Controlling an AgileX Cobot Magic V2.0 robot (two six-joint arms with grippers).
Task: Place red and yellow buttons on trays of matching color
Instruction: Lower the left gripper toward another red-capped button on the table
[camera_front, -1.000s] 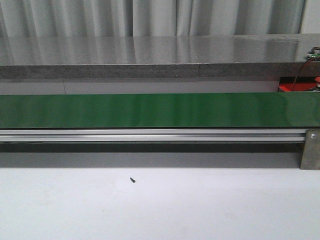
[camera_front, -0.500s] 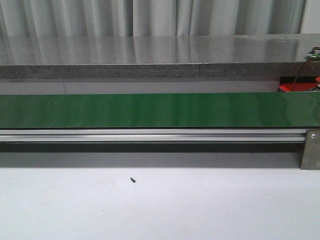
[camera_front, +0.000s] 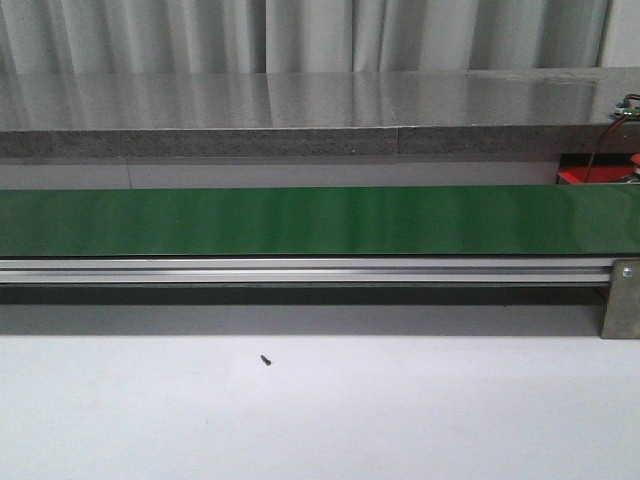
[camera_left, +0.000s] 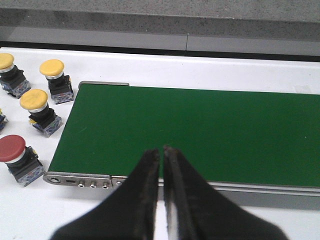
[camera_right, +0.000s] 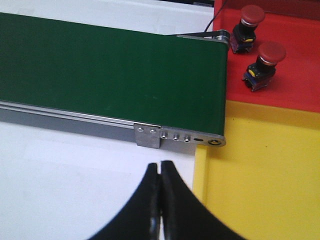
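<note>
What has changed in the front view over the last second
Nothing visibly changed. The green conveyor belt carries nothing, the small dark screw lies at the same spot on the white table, and neither arm has entered the front view.

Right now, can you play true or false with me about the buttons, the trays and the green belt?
1. Two red buttons sit on the red tray. True.
2. The yellow tray is full of yellow buttons. False: no button shows on the part in view.
3. Three yellow buttons stand beside the end of the green belt. True.
4. A red button rides on the belt. False: the belt is bare; one red button stands off its end.
5. The left gripper holds a button. False: its fingers are shut on nothing.
</note>
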